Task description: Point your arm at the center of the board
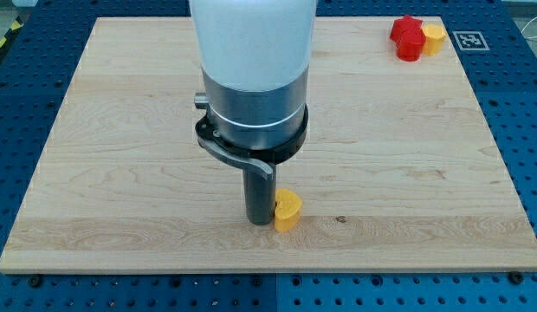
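Observation:
My tip [259,222] rests on the wooden board [121,173], far below the board's middle, close to its bottom edge. A yellow heart-shaped block [287,210] lies right beside the tip, on its right, touching or nearly touching the rod. At the view's top right corner of the board, two red blocks [407,36] sit pressed together, with a yellow block [434,37] against their right side. The arm's white and grey body hides the upper middle of the board.
A black-and-white marker tag [469,40] sits at the board's top right corner. Blue perforated table [17,95] surrounds the board on all sides.

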`<state>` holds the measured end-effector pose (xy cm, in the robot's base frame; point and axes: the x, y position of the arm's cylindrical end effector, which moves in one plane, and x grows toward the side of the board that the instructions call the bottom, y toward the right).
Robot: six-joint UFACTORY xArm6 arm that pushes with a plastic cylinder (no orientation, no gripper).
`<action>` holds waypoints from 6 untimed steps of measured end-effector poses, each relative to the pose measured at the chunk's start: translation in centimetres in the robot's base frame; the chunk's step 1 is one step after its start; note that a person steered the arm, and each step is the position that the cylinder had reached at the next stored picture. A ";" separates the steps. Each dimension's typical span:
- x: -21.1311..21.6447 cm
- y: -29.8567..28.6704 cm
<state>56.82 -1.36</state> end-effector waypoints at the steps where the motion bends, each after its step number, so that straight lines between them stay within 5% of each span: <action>1: -2.1 -1.5; 6: -22.0 6.1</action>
